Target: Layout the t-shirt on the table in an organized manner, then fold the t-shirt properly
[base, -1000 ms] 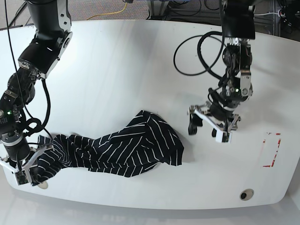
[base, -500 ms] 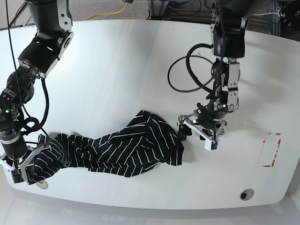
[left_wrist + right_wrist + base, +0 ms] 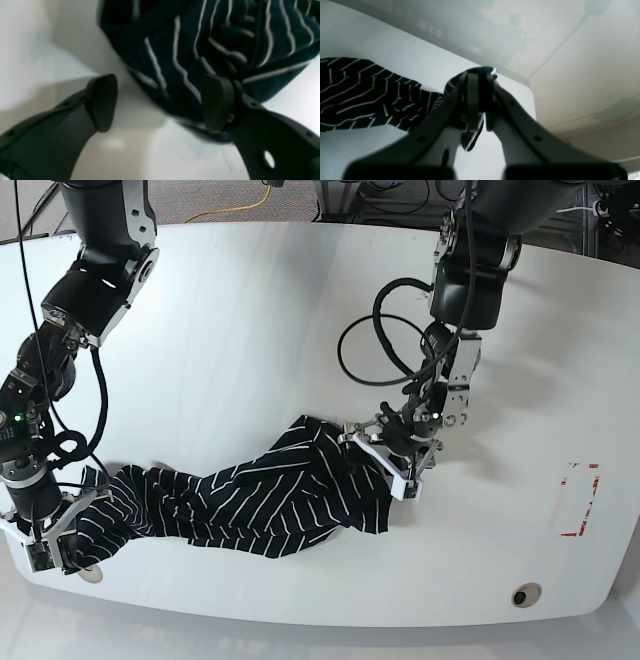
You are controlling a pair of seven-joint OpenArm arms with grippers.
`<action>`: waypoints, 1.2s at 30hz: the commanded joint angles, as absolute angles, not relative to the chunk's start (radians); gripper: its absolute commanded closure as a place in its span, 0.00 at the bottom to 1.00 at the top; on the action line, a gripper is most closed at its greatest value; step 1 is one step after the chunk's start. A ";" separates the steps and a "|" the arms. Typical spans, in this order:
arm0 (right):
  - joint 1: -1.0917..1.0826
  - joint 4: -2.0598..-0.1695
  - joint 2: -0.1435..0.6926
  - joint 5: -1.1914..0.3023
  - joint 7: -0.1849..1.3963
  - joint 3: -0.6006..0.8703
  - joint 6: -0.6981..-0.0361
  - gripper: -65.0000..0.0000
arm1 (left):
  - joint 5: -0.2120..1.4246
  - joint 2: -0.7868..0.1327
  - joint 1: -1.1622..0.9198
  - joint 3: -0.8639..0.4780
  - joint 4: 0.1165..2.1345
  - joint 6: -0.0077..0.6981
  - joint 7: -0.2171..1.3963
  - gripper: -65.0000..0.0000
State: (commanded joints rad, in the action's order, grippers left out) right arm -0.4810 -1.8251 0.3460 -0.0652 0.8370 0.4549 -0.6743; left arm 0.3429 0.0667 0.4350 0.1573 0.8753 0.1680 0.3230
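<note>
The dark striped t-shirt (image 3: 260, 500) lies crumpled in a long bunch across the front of the white table (image 3: 250, 330). At the front left corner my right gripper (image 3: 55, 548) is shut on the shirt's left end. The right wrist view shows fabric pinched between that gripper's (image 3: 478, 83) closed tips, with the rest of the t-shirt (image 3: 357, 95) trailing away. My left gripper (image 3: 382, 465) stands open at the shirt's right edge. In the left wrist view the t-shirt (image 3: 212, 37) edge lies between the left gripper's (image 3: 160, 102) spread fingers, one pad (image 3: 217, 102) resting over the cloth.
A red rectangular marking (image 3: 580, 500) sits near the table's right edge. One small round hole (image 3: 526, 593) is at the front right, another (image 3: 92, 575) at the front left beside my right gripper. A black cable (image 3: 385, 350) loops off the left arm above the table.
My left gripper has travelled left across the table and now reaches the shirt's right edge. The right gripper has stayed shut on the left end, barely shifting.
</note>
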 joint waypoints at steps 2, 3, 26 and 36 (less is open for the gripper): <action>-0.481 -1.825 0.346 -0.065 0.837 0.455 -0.674 1.00 | 0.343 0.068 0.444 0.157 0.855 0.168 0.323 0.26; -0.481 -1.825 0.346 -0.065 0.837 0.455 -0.674 1.00 | 0.343 0.068 0.447 0.157 0.851 0.168 0.323 0.26; -0.440 -1.825 0.346 -0.065 0.837 0.455 -0.674 1.00 | 0.340 0.071 0.458 0.156 0.858 0.163 0.323 1.00; -0.435 -1.825 0.346 -0.064 0.837 0.455 -0.674 1.00 | 0.341 -0.016 0.395 0.117 1.196 0.163 0.372 1.00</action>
